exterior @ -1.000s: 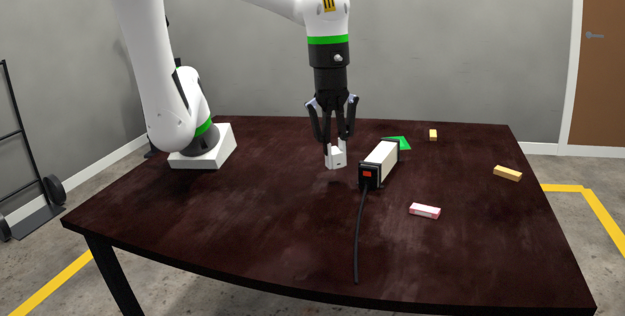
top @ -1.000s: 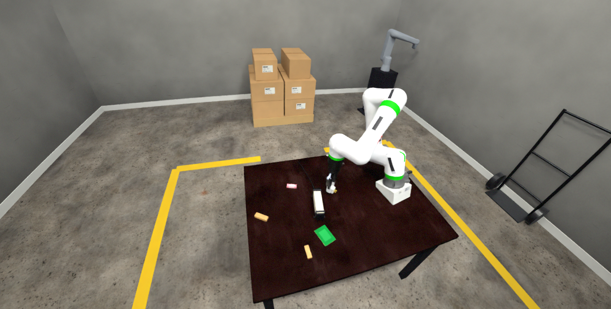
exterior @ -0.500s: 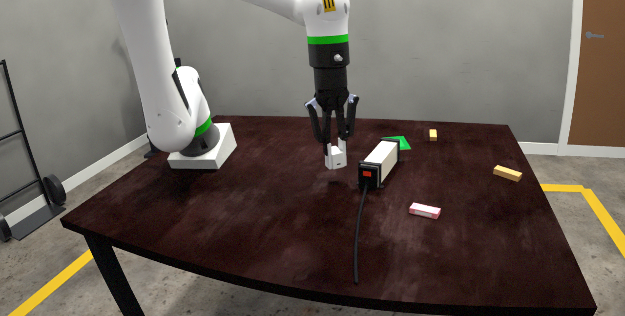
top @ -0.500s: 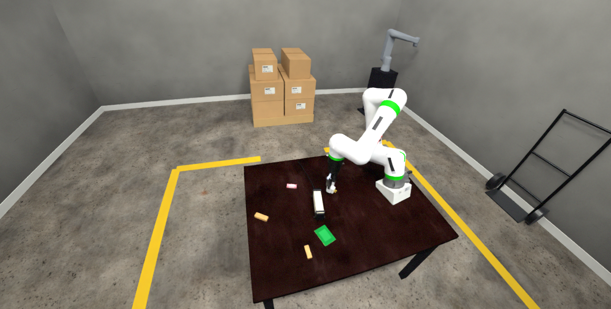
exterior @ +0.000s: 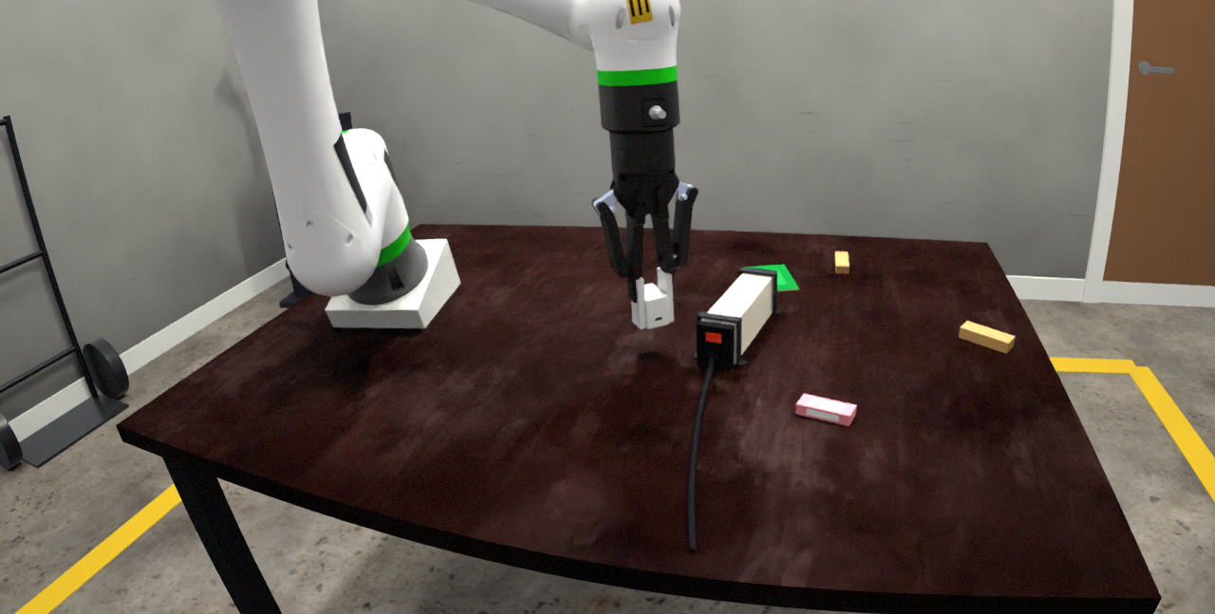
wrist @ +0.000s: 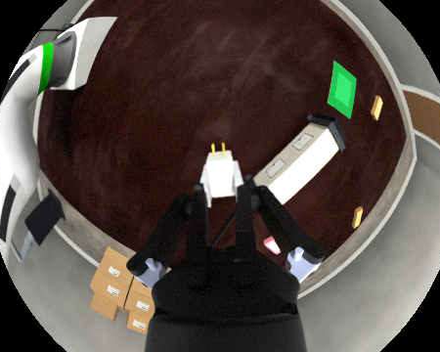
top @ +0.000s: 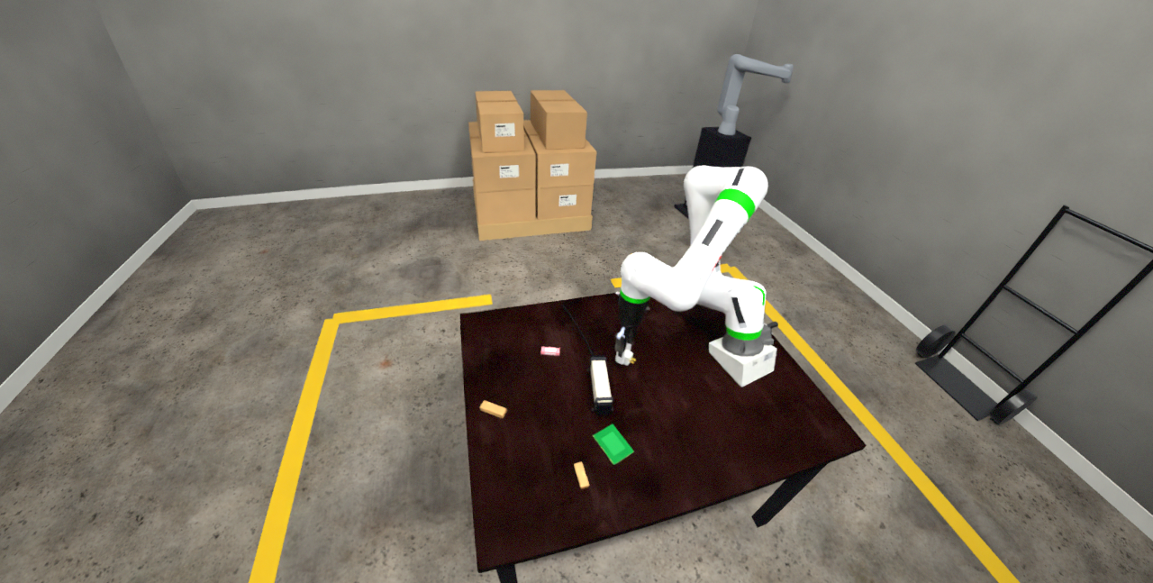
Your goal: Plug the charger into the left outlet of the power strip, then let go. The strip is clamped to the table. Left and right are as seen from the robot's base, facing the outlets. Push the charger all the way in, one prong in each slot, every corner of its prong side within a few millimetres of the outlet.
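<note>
While it hung clear of the dark worktop, the charger (exterior: 652,306), a small white block with 2 brass prongs pointing sideways, sat pinched between the 2 black fingers of the gripper (exterior: 648,285). Judged by its look, it was light, stiff and smooth-sided, so a firm hold across its flat flanks, well back from the prong face, seemed the safest grip; a loose pinch could let it twist on contact with the outlet. The fingers stood narrow, closed on the charger's body from either side, with the prongs left free to one side of the fingertips.

Just beside the charger lay the power strip (exterior: 744,308), a long white bar with black end caps, near the middle of the worktop. Its 2 outlets (wrist: 288,155) faced sideways, toward the gripper. The charger was not yet at either outlet; it hovered off the strip's long side, toward the robot's base corner. A black cord (exterior: 695,457) ran from the strip's switch end to the near edge. Scattered farther out were a green card (exterior: 779,276), 2 tan blocks (exterior: 986,336) and a pink block (exterior: 825,409).
</note>
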`<state>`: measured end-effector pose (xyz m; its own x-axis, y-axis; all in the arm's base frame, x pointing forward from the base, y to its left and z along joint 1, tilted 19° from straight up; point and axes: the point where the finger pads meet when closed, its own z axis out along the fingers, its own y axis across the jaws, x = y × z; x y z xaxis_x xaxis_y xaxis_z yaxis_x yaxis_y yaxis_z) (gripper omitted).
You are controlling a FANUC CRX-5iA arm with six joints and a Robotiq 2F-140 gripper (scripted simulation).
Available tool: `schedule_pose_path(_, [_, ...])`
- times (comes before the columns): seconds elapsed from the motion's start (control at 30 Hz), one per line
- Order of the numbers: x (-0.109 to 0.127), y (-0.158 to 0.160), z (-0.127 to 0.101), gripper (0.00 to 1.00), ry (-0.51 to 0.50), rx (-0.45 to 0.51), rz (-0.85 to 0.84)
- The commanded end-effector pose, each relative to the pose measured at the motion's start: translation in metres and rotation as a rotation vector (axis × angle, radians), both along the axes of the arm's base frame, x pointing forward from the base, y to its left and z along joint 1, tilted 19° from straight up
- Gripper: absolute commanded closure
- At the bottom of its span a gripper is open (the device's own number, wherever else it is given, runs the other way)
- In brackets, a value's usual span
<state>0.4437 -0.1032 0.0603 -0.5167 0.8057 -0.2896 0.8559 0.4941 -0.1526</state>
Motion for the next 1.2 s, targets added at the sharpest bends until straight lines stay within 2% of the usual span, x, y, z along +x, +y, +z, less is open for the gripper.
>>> schedule_pose_path(0.0, [0.001,0.001,0.0,0.9,0.003,0.0,0.014])
schedule_pose_path(0.17, [0.001,0.003,0.0,0.9,0.034,-0.002,0.103])
schedule_pose_path(0.33, [0.003,0.01,-0.003,0.9,0.104,-0.006,0.306])
schedule_pose_path(0.4, [0.003,0.01,-0.003,0.9,0.104,-0.006,0.306])
schedule_pose_path(0.53, [0.004,0.018,-0.005,0.9,0.191,-0.011,0.557])
schedule_pose_path(0.9, [0.009,0.05,-0.016,0.9,0.353,-0.045,1.039])
schedule_pose_path(0.97, [0.009,0.05,-0.016,0.9,0.353,-0.045,1.039])
schedule_pose_path(1.0, [0.01,0.053,-0.017,0.9,0.399,-0.052,1.172])
schedule_pose_path(1.17, [0.011,0.07,-0.023,0.9,0.47,-0.071,1.379])
